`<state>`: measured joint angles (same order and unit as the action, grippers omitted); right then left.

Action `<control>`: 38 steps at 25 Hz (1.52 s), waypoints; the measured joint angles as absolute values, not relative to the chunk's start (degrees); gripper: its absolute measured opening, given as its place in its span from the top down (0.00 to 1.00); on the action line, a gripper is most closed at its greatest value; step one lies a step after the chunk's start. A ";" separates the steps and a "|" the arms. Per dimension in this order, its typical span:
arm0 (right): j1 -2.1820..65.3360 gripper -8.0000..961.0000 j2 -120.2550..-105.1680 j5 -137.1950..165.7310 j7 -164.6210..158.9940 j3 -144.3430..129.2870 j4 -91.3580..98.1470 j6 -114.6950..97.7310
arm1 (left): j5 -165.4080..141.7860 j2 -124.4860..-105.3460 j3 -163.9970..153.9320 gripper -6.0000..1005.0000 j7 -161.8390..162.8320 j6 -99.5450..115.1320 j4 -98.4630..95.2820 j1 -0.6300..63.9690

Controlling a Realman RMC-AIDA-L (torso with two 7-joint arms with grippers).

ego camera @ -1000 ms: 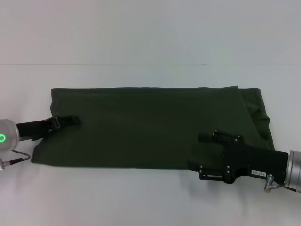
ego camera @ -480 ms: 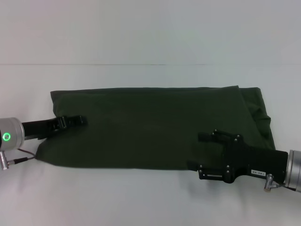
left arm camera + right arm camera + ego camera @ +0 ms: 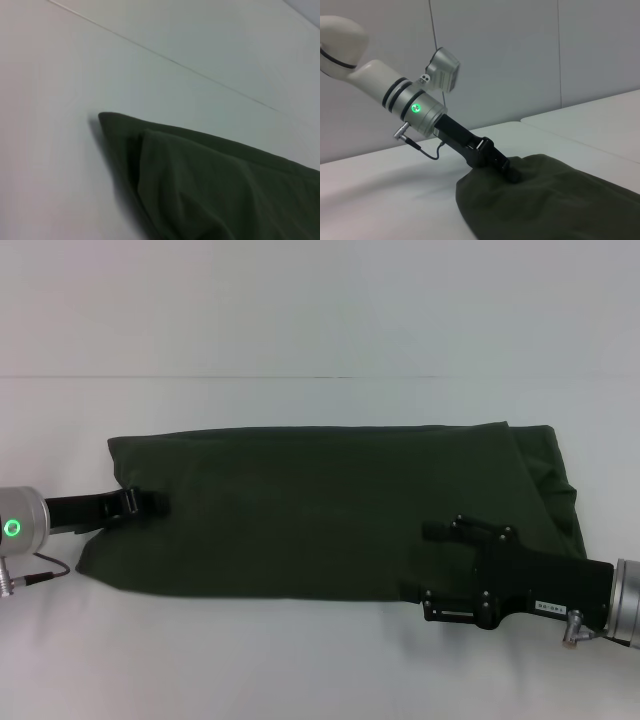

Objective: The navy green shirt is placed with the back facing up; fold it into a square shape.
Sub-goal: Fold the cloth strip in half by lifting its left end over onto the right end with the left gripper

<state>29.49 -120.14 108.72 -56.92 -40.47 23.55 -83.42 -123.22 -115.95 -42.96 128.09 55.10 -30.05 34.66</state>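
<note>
The navy green shirt [image 3: 330, 510] is spread across the white table [image 3: 300, 660], folded long. My left gripper [image 3: 150, 502] pokes into its left end, closing on fabric. My right gripper [image 3: 440, 560], fingers spread, sits over the near right edge.

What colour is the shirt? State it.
Plain dark green shirt; the head view shows it best.
</note>
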 joint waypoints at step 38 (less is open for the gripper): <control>29.72 0.06 -120.14 107.89 -56.57 -40.21 22.90 -83.82 | -134.72 -106.39 -26.77 0.88 146.50 86.49 -39.72 38.49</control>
<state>29.72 -120.14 107.89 -56.57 -40.21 22.90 -83.82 -134.73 -106.39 -26.77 146.50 86.49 -39.72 38.49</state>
